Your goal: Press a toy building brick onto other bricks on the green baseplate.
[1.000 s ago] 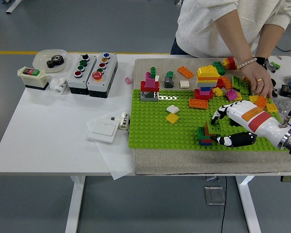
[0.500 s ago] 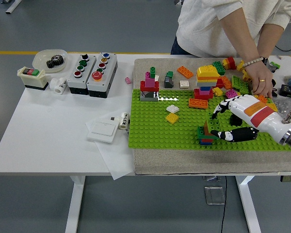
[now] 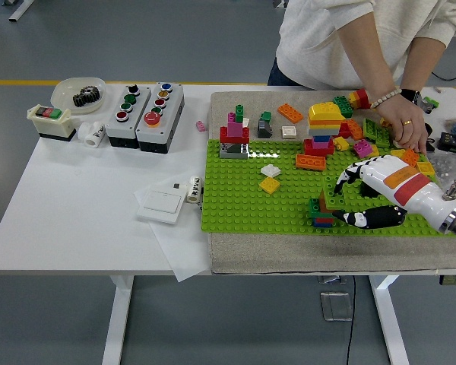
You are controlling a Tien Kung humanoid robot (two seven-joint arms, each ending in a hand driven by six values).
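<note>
The green baseplate (image 3: 243,205) lies on a grey mat. Near its front right stands a small stack of bricks (image 3: 321,211), green, red and blue with a brown brick (image 3: 324,199) and a lime green brick on top. My right hand (image 3: 339,201) is just right of this stack, white and black fingers (image 3: 342,179) above it and the thumb (image 3: 361,219) below it, spread and not closed on anything. Other builds stand on the plate: a red, pink and grey tower (image 3: 234,138), a yellow and white pair (image 3: 270,178), and a tall multicoloured stack (image 3: 323,129). My left arm is out of view.
A person at the far side has one hand (image 3: 407,128) among loose bricks (image 3: 380,133) at the back right. Left of the mat are two button boxes (image 3: 144,106), a switch box (image 3: 52,122), a bowl with a gear (image 3: 77,93) and a white wall switch (image 3: 161,204).
My right hand has barely moved and is still beside the small stack. The person's hand shifted slightly among the loose bricks.
</note>
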